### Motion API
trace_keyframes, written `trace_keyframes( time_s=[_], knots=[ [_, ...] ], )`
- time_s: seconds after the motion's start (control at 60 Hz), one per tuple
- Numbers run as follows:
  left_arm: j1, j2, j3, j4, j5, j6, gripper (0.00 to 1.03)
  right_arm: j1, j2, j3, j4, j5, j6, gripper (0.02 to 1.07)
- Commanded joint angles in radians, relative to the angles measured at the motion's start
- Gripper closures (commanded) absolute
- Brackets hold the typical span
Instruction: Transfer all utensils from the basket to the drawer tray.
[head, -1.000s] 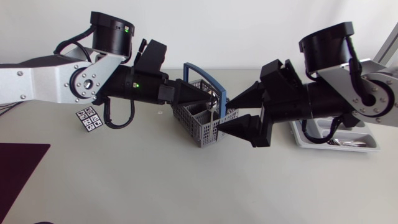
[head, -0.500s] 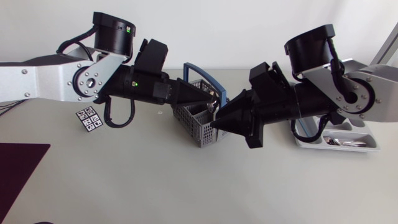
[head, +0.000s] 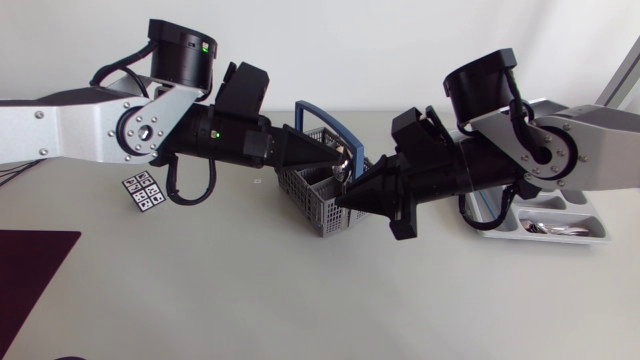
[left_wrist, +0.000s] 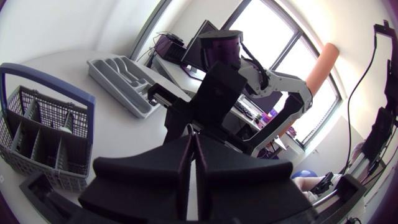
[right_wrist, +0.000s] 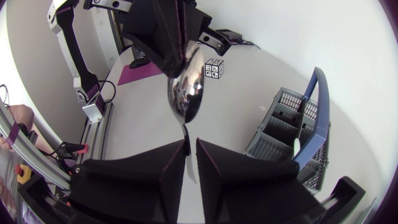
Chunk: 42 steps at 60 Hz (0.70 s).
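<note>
Above the grey basket (head: 318, 203) with its blue handle, a shiny spoon (head: 342, 168) hangs between my two grippers. From the left side my left gripper (head: 333, 158) is shut on the spoon's bowl end. From the right comes my right gripper (head: 343, 198), which meets it over the basket. In the right wrist view the spoon (right_wrist: 186, 94) runs from the left fingers down into my right gripper (right_wrist: 191, 147), whose fingers press on the handle. The left gripper (left_wrist: 193, 142) shows its fingers together. The grey drawer tray (head: 590, 232) lies at the far right.
A small marker cube (head: 143, 190) sits under the left arm, and a dark purple mat (head: 30, 262) lies at the front left. The tray (left_wrist: 121, 76) holds some cutlery in its compartments. The basket (right_wrist: 281, 132) stands mid-table.
My right gripper moved left towards the basket and closed from wide open onto the spoon's handle. The left arm kept still with the spoon.
</note>
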Motion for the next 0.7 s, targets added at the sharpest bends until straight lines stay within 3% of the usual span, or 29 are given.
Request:
trace_keyframes(
  time_s=[0.0,0.183,0.267,0.383,0.683],
  knots=[
    [0.007,0.018,0.032,0.002,0.025,-0.024,0.94,-0.005,0.014,0.017,-0.015,-0.004,-0.017,0.93],
    [0.007,0.015,0.03,0.003,0.024,-0.021,0.74,0.0,0.011,0.012,-0.033,0.0,-0.027,0.93],
    [0.012,0.012,0.033,0.003,0.024,-0.021,0.58,0.003,0.012,0.011,-0.047,0.011,-0.033,0.93],
    [0.027,0.009,0.053,0.011,0.016,-0.027,0.43,0.0,0.015,0.011,-0.084,0.013,-0.063,0.93],
    [0.07,0.009,0.081,0.017,-0.015,-0.041,0.41,-0.031,0.02,-0.023,-0.13,0.057,-0.119,0.93]
  ],
)
